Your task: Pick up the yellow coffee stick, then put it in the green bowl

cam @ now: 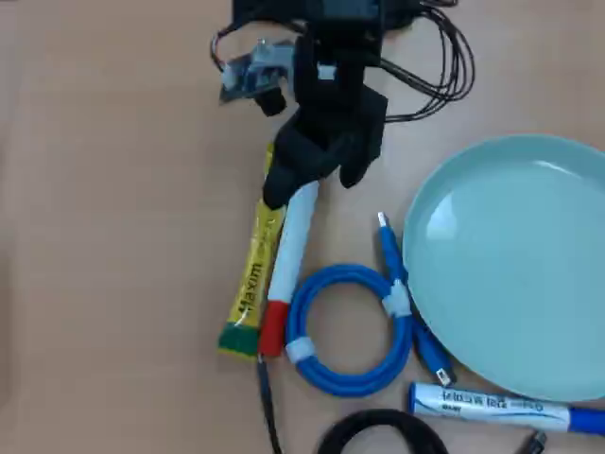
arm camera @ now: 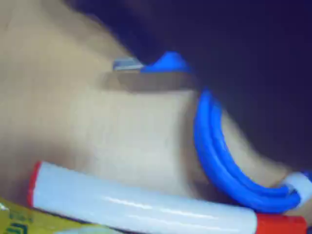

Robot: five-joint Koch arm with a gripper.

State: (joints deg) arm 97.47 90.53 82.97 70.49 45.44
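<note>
In the overhead view the yellow coffee stick [cam: 253, 274] lies flat on the table, its green end nearest the bottom and its upper end hidden under my gripper. A white marker with a red cap [cam: 288, 260] lies right against its right side. My black gripper [cam: 314, 187] hangs over the upper ends of both, jaws apart and holding nothing. The green bowl [cam: 510, 265] sits empty at the right. In the wrist view a corner of the stick [arm camera: 29, 222] shows at the bottom left under the marker [arm camera: 146, 207].
A blue coiled cable [cam: 350, 326] lies between the marker and the bowl; it also shows in the wrist view [arm camera: 214, 156]. A blue-and-white marker [cam: 501, 407] and a black cable [cam: 378, 435] lie at the bottom. Arm wires [cam: 444, 66] trail at the top.
</note>
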